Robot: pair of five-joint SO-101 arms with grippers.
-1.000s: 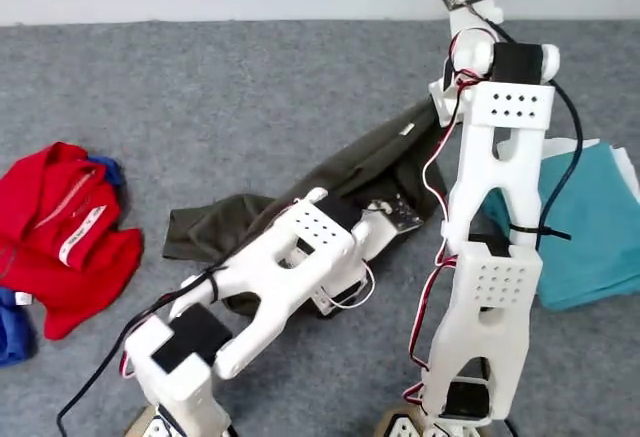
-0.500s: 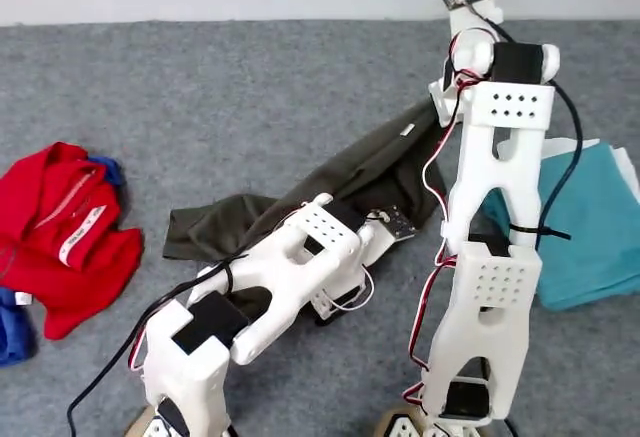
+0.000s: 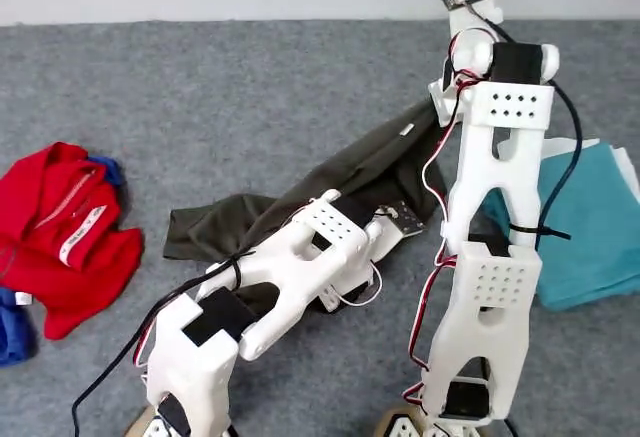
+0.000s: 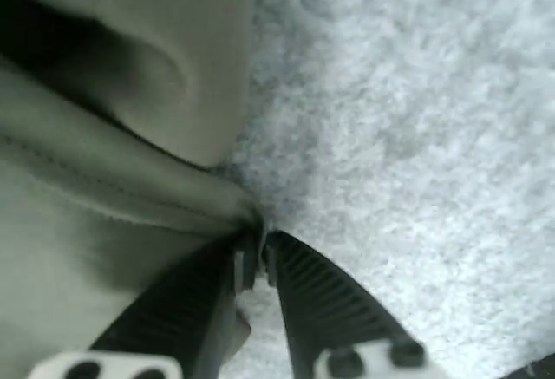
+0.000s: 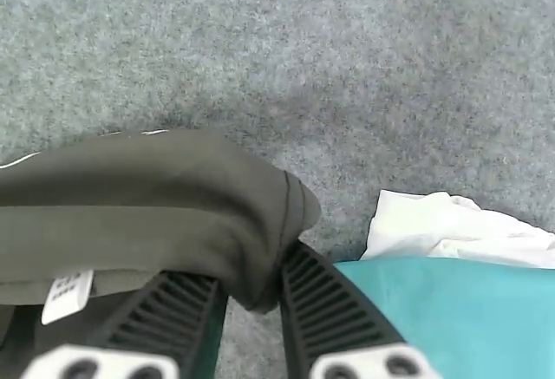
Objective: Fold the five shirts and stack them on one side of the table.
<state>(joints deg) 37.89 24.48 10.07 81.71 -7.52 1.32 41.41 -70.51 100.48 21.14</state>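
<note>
A dark olive shirt [image 3: 330, 182] lies stretched diagonally across the grey table, held at its far right end and at the middle of its near edge. My right gripper [image 5: 253, 288] is shut on the olive shirt [image 5: 156, 214] near its collar, where a white label [image 5: 66, 297] shows; in the high view that arm stands at the far right end [image 3: 447, 97]. My left gripper [image 4: 257, 249] is shut on a hem of the olive shirt [image 4: 104, 179], low over the carpet. A folded teal shirt [image 3: 590, 227] lies over a white one [image 5: 451, 227] at the right. A crumpled red shirt [image 3: 65, 232] and a blue shirt [image 3: 12, 327] lie at the left.
The grey carpeted table [image 3: 230, 87] runs to a pale wall at the back. The two white arms rise from the near edge, the left one [image 3: 270, 287] lying low across the olive shirt's near part.
The left arm has swung a little to the right along the shirt's near edge. The right arm and the other shirts have kept still.
</note>
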